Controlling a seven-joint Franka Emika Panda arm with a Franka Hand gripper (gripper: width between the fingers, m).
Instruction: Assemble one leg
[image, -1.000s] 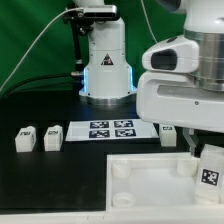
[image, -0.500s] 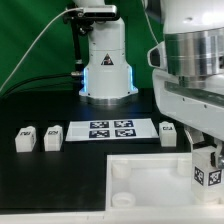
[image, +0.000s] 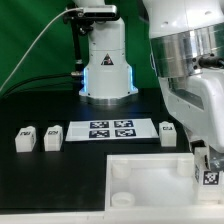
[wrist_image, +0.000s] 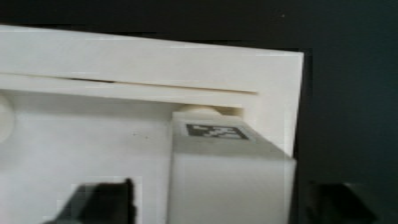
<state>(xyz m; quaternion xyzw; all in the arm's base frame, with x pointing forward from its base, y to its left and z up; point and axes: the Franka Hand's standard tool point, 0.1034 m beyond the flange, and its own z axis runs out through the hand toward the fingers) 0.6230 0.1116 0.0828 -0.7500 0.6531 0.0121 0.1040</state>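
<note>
My gripper (image: 207, 166) is open around a white leg (image: 209, 176), whose tag faces the camera, at the exterior view's right edge. The leg stands at the right corner of the white tabletop (image: 140, 172). In the wrist view the leg (wrist_image: 224, 165) stands between my dark fingers (wrist_image: 107, 203), its tagged end close to a round socket (wrist_image: 214, 99) at the corner of the tabletop (wrist_image: 125, 65). I cannot tell whether it touches the socket. Three more legs (image: 25, 138) (image: 52, 136) (image: 168, 133) lie on the black table.
The marker board (image: 112, 129) lies between the loose legs, behind the tabletop. The arm's white base (image: 106, 70) stands at the back. A green screen closes off the rear.
The arm has turned and come down a little. The leg has turned at the tabletop's right corner. The loose legs have not moved.
</note>
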